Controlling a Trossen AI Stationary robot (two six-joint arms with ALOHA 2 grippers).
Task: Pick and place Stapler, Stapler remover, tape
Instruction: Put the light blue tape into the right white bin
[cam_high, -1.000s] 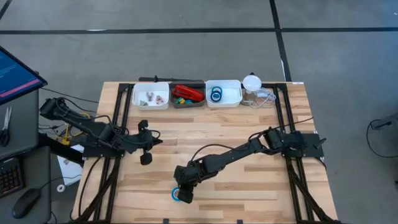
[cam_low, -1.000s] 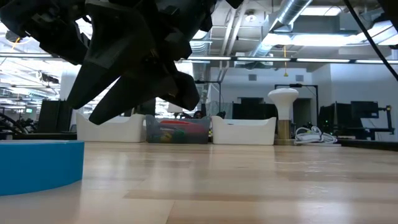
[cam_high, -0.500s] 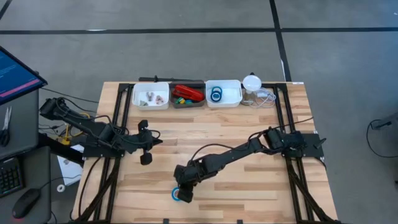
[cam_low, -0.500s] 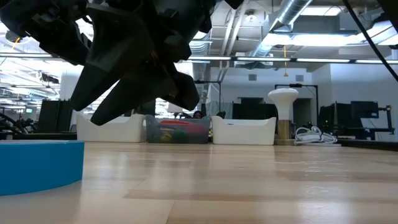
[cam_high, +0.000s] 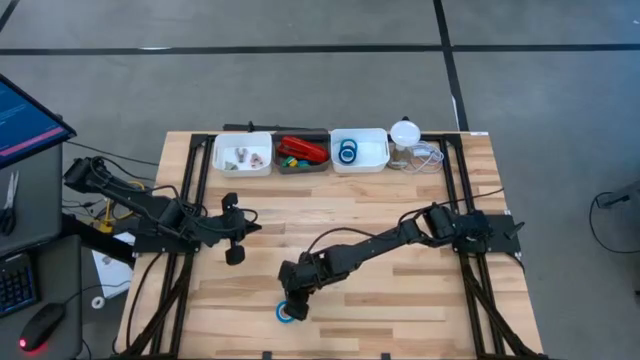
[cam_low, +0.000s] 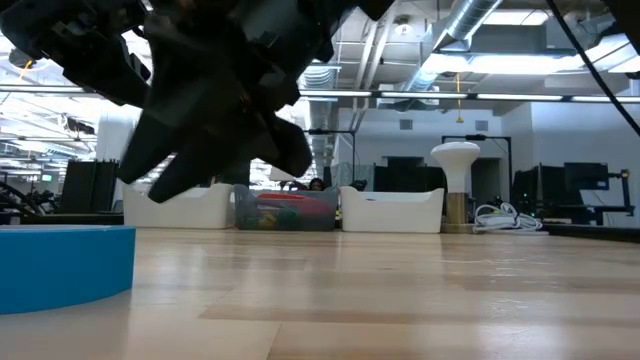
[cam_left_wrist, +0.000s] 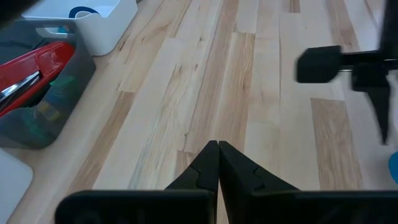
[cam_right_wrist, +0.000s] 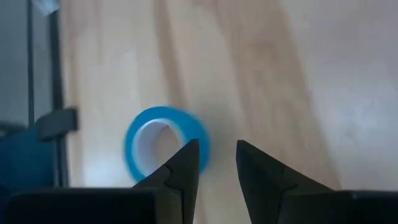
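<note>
Three bins stand in a row along the table's (cam_high: 400, 250) far edge: the stapler (cam_high: 303, 148) lies in the middle bin (cam_high: 301, 166), two tape rolls (cam_high: 347, 152) in the bin (cam_high: 375, 150) right of it (a lamp (cam_high: 404, 132) stands just beside). One tape roll (cam_high: 286, 312) lies flat near the front edge.

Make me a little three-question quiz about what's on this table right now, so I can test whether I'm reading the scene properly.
1. True or false: the red stapler lies in the middle bin at the far edge of the table.
2. Where is the loose roll of blue tape? A) in the white bin on the left B) on the bare wood near the front edge, under the right gripper C) held by the left gripper
3. Fill in: the left gripper's fingers are ____.

Key: 1 true. 2 B; the right gripper's open fingers are beside the roll, not around it. 3 shut, holding nothing.
</note>
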